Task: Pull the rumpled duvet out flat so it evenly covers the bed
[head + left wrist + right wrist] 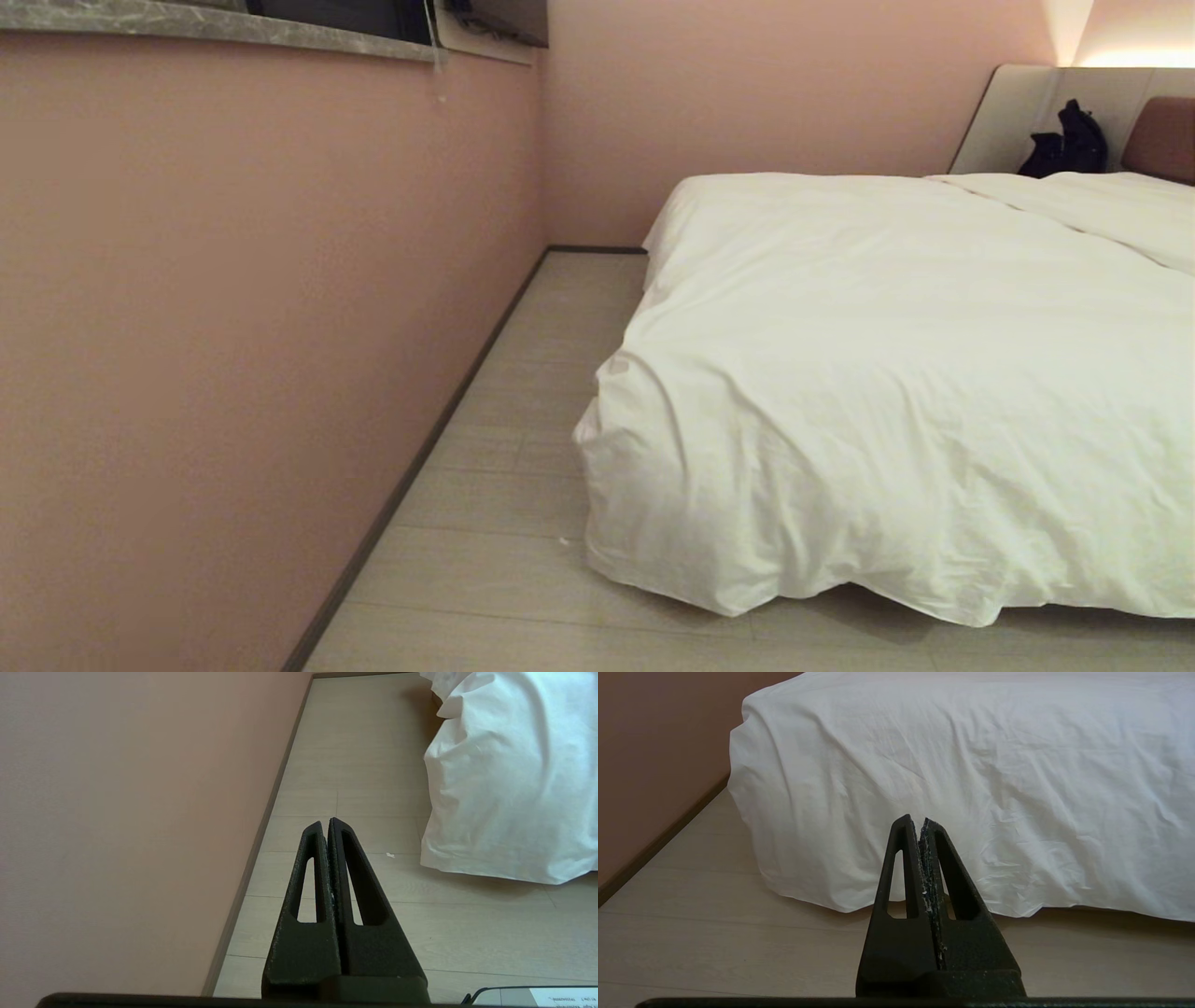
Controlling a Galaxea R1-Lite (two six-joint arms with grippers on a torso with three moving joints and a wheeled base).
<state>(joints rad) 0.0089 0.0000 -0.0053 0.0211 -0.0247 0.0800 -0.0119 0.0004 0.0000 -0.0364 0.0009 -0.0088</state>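
Duvet draped over the bed's near corner, my two claws idle in front of it.

The thick, puffy white duvet lies over the wide low bed, its wrinkled hem hanging to the pale plank floor at the near corner beside the pink wall. My right gripper points at that hanging side with its black fingers pressed together, holding nothing; my left gripper, likewise pinched closed and empty, points along the floor strip between wall and duvet. Risk, as I judge it: pulling one corner alone would skew the cover, and a shallow pinch on the slack cloth could slip.
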